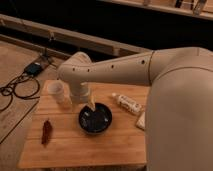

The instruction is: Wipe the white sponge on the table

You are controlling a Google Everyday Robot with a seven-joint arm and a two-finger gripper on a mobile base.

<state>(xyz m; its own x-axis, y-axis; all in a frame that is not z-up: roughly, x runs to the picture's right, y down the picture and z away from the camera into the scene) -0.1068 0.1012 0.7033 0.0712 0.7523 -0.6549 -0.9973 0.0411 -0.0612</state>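
Note:
The white sponge [141, 121] lies at the right edge of the wooden table [75, 150], partly hidden behind my big white arm. My gripper [92, 103] hangs point-down over the far rim of a black bowl [95, 120], well left of the sponge. It is open, with nothing between its fingers. The arm reaches in from the right, and its elbow is above the table's back edge.
A white labelled bottle [127, 103] lies between the bowl and the sponge. A white cup [56, 91] stands at the back left. A dark reddish item [46, 132] lies at the front left. Cables and a box [33, 68] are on the floor to the left.

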